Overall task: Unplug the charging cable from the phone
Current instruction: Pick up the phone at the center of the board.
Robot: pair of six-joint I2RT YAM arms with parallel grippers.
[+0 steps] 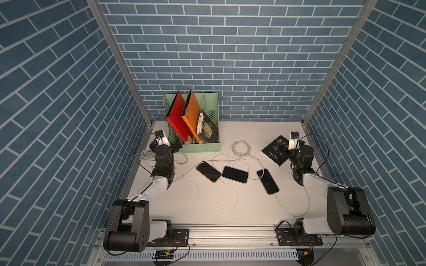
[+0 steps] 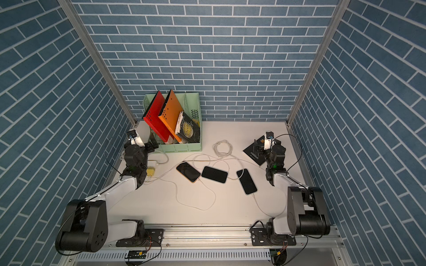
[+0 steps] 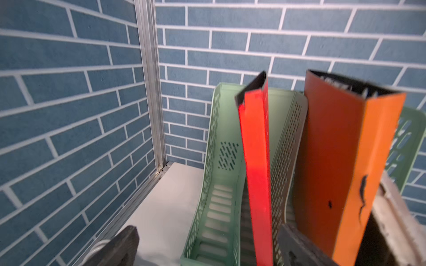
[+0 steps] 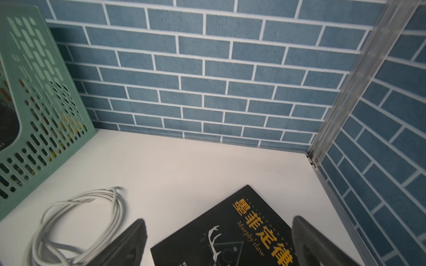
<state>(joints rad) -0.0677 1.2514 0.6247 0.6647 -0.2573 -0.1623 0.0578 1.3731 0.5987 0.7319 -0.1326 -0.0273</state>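
Desk (image 1: 253, 207): white, and it carries everything; both arms reach in from its near edge.
File organizer (image 1: 202, 147): green, standing at the back edge toward the left corner, clear of your work.
Black book (image 1: 270, 152): lies flat near the right edge, below the right gripper.
Left gripper (image 1: 176, 146): jaws wide with nothing between them, raised just beside the file organizer, well apart from the phones.
Right gripper (image 1: 281, 148): jaws wide and empty too, hanging over the black book.
Phones: three lie face up across the middle of the desk, the left phone (image 1: 208, 172) in an orange case, the middle phone (image 1: 235, 174) and the right phone (image 1: 267, 181).
Charging cable (image 1: 282, 208): white, entering the right phone at its near end. A second cable (image 1: 237, 198) leaves the left phone's near end. You cannot tell whether the middle phone is plugged in.
Progress: by my judgement nothing is done yet. You have yet to pick a phone, come down, steady it, grip the plug and draw it out.
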